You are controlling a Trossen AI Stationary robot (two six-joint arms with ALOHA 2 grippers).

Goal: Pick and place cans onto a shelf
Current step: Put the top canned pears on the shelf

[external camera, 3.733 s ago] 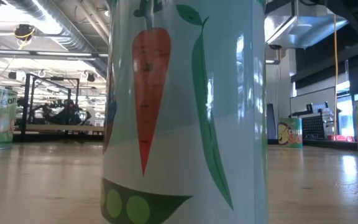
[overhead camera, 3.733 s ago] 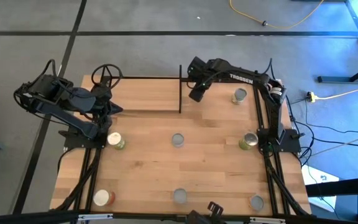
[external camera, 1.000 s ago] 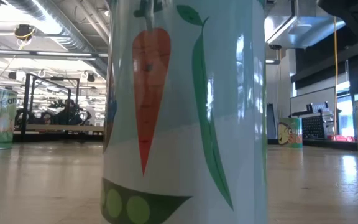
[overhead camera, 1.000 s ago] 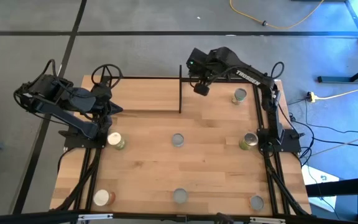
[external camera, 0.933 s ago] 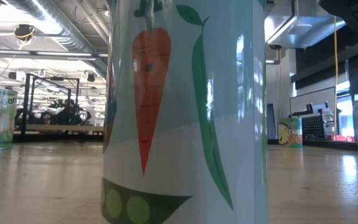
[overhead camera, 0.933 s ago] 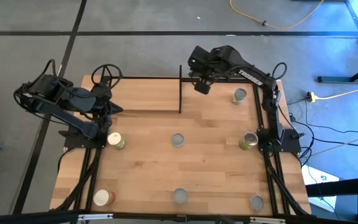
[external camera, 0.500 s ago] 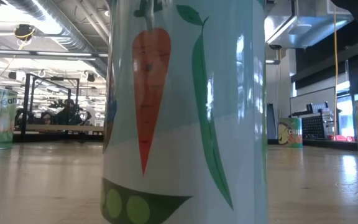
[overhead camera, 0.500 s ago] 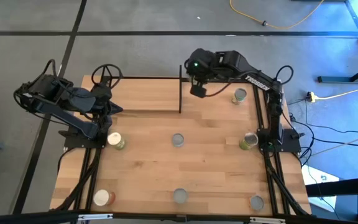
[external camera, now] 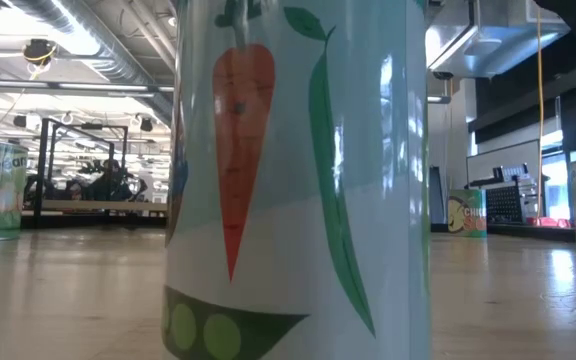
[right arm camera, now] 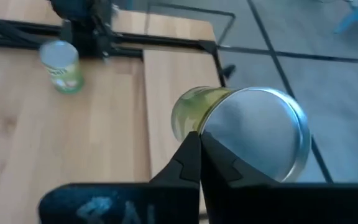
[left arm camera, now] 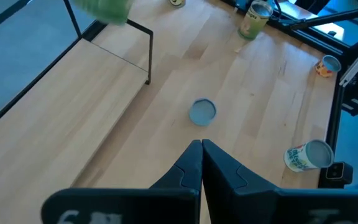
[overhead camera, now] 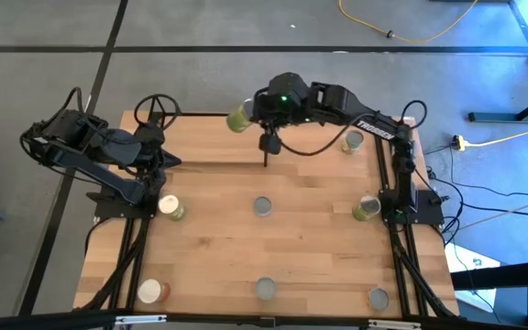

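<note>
Finding: one green can is held tipped on its side in the air above the far edge of the shelf. The shelf stands along the bench's far edge. The can's silvery end faces the right gripper. The can is clear of the board.

Right gripper: jaws clenched tight on the can's rim, so the can is held.

Left gripper: also clenched but empty, waiting at the bench's left edge.

Risks, as judged:
- The can, if let go on its side, may roll over the shelf's far edge and off the bench.
- Any advance with clenched jaws would carry it along.
- The shelf's upright post stands close under the right arm, and a low sweep could strike it.
</note>
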